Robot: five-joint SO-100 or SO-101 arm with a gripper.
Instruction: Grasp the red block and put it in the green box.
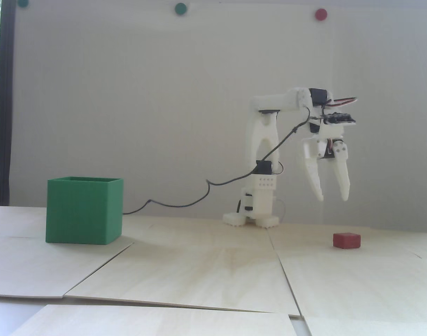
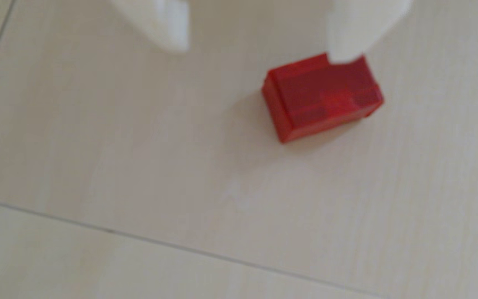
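Above, the jaws point(image 1: 334, 199) hang part open and empty over the red block point(image 1: 346, 240) on the tabletop point(image 1: 206, 266); small, rigid and probably light, it suits pinching across its flat sides

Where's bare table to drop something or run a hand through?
Widest free patch in the fixed view: the wood between box and block, in front of the arm base. The near boards are bare too. Tight spots: around the block, with the open tool hanging above it, and behind the box, where the cable trails.
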